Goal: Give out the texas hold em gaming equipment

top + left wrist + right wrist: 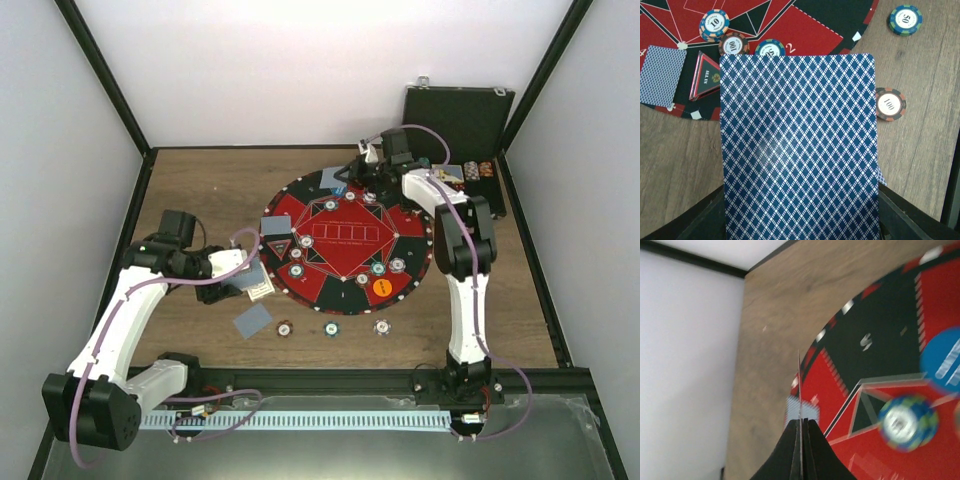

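Deal part-done, I judge. On mat [330,296]: striped chips [377,268], orange button [382,286], triangular marker [277,247], laid card [274,227]. On table [200,190]: three more chips [331,328], loose card [252,321]. Left pincer [252,278] clamps blue-backed card [797,150] by mat's left rim; right pincer [801,422] clamps edge-on card [799,385] above far rim; both undealt.

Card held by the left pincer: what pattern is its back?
Blue-and-white diamond-lattice playing card; left wrist view.

The left arm [110,330] lay bent low, the left gripper [243,272] pinching a card [797,150], while the right arm [462,300] stretched far forward, the right gripper [801,427] clamped on a card [799,375] held edge-on.
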Robot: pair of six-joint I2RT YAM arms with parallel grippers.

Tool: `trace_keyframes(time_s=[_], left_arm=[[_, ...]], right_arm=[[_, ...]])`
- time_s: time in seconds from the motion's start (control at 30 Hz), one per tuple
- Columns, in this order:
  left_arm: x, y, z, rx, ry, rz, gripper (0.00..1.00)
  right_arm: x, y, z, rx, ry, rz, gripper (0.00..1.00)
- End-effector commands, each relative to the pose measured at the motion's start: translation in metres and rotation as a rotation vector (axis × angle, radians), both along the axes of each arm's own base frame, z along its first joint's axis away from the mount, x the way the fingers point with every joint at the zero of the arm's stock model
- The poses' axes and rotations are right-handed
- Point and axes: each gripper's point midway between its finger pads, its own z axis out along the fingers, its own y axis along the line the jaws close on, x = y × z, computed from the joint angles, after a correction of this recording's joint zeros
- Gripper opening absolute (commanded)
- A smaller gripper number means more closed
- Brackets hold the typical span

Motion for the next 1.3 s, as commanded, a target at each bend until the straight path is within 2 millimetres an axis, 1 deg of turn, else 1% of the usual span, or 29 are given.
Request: trace_keyframes(time_s=[0.0,0.1,0.13,0.17,0.2,0.23,0.33,0.4,0.53,0.6,0.63,0.67,0.8,0.83,0.9,0.97,1.03,1.07,1.1,1.13,1.2,1.23,1.27], left_arm=[[0.003,-0.01,0.015,-0.052,-0.017,-0.031,0.04],[0.003,-0.008,0.012,-0.041,-0.015,-0.031,0.04],[0.003,-0.008,0.012,-0.038,-0.016,-0.032,0.04],[0.002,-0.007,0.011,-0.035,-0.017,-0.031,0.04],[0.002,-0.007,0.011,-0.033,-0.017,-0.032,0.04],[0.001,-0.007,0.01,-0.032,-0.017,-0.032,0.04],[0.0,-0.006,0.009,-0.029,-0.014,-0.033,0.04],[-0.001,-0.006,0.008,-0.026,-0.012,-0.033,0.04],[-0.001,-0.005,0.006,-0.023,-0.007,-0.026,0.04],[-0.002,-0.004,0.006,-0.022,-0.005,-0.023,0.04],[-0.002,-0.004,0.006,-0.021,-0.006,-0.02,0.04],[-0.001,-0.004,0.005,-0.019,-0.004,-0.017,0.04],[-0.001,-0.002,0.002,-0.011,0.001,-0.007,0.04],[-0.001,-0.002,0.002,-0.01,0.002,-0.005,0.04],[-0.001,-0.002,0.002,-0.008,0.004,-0.001,0.04],[-0.001,-0.001,0.002,-0.007,0.007,0.002,0.04],[-0.001,-0.001,0.001,-0.003,0.013,0.005,0.04],[-0.001,0.0,0.0,-0.001,0.016,0.008,0.04],[-0.001,0.0,0.0,0.0,0.017,0.011,0.04],[-0.001,0.0,0.0,0.0,0.018,0.012,0.04],[-0.001,0.0,0.001,-0.003,0.016,0.016,0.04],[-0.001,-0.001,0.003,-0.005,0.012,0.015,0.04],[-0.001,-0.001,0.003,-0.008,0.011,0.016,0.04]], right_arm=[[0.043,-0.007,-0.04,-0.108,0.035,-0.037,0.01],[0.063,-0.003,-0.057,-0.118,0.041,-0.05,0.01],[0.067,-0.003,-0.074,-0.123,0.063,-0.053,0.01],[0.069,-0.002,-0.083,-0.126,0.076,-0.057,0.01],[0.072,-0.002,-0.086,-0.125,0.078,-0.061,0.01],[0.076,-0.002,-0.084,-0.12,0.069,-0.064,0.01],[0.08,-0.001,-0.083,-0.118,0.063,-0.065,0.02],[0.08,-0.002,-0.077,-0.117,0.059,-0.066,0.09],[0.079,-0.007,-0.059,-0.134,0.035,-0.071,0.35],[0.077,-0.01,-0.043,-0.141,0.014,-0.071,0.43],[0.076,-0.011,-0.043,-0.149,0.015,-0.072,0.45],[0.074,-0.012,-0.024,-0.149,-0.014,-0.075,0.46],[0.067,-0.025,-0.007,-0.203,-0.038,-0.108,0.52],[0.066,-0.027,0.001,-0.214,-0.054,-0.116,0.53],[0.06,-0.034,0.004,-0.244,-0.06,-0.132,0.54],[0.053,-0.04,0.015,-0.258,-0.084,-0.159,0.57],[0.041,-0.044,0.024,-0.246,-0.099,-0.174,0.61],[0.033,-0.045,0.035,-0.233,-0.114,-0.181,0.63],[0.025,-0.045,0.037,-0.227,-0.115,-0.184,0.64],[0.016,-0.045,0.041,-0.22,-0.119,-0.185,0.65],[-0.008,-0.038,0.046,-0.192,-0.125,-0.167,0.65],[-0.023,-0.031,0.049,-0.168,-0.125,-0.146,0.67],[-0.046,-0.02,0.044,-0.15,-0.107,-0.111,0.68]])
